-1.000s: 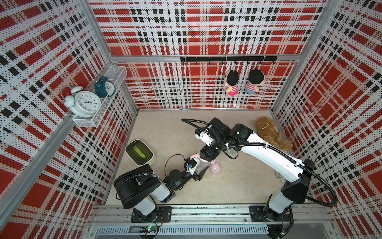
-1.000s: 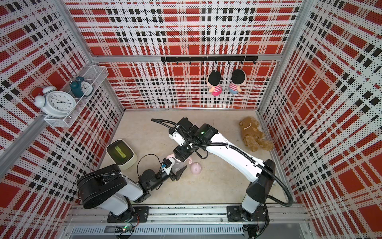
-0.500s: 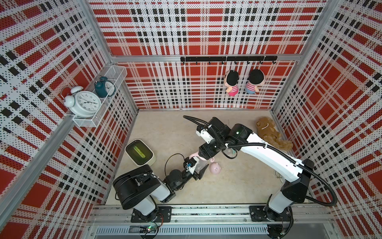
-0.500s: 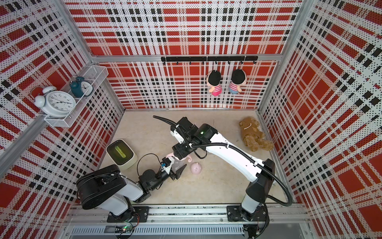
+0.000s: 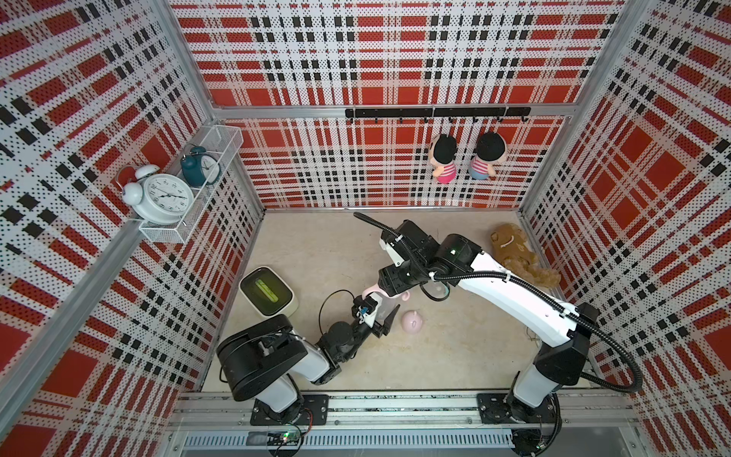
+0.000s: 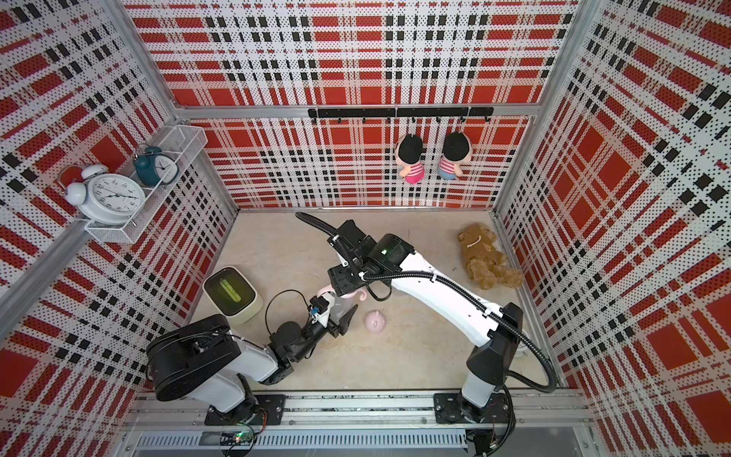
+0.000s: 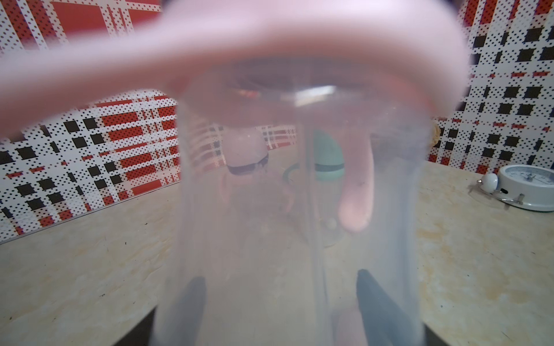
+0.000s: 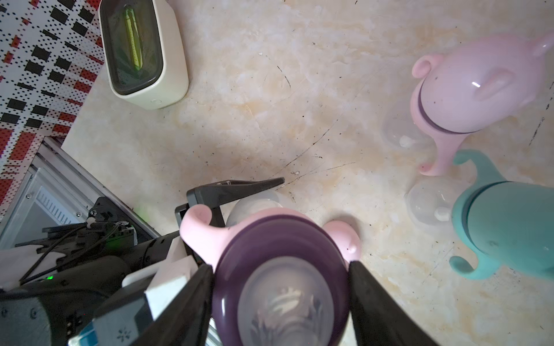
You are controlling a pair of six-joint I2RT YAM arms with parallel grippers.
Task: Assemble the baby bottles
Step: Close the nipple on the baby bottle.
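Step judged: collar fitting. Left hand [image 7: 284,299] clamped on clear bottle [image 7: 299,209]; right hand [image 8: 281,287] half-open, gripping purple collar [image 8: 278,236] — next: let go, then fetch dome cap [image 5: 411,322].

purple collar [image 8: 281,236], pink handle ring [image 8: 201,230], teal bottle [image 8: 506,227], red-white-black plaid walls [image 5: 395,51]

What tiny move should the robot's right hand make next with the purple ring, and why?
Probably let go of the purple collar. The right gripper pinches it from both sides atop the clear bottle, which the left gripper grips; the pink cap lies off on the table.
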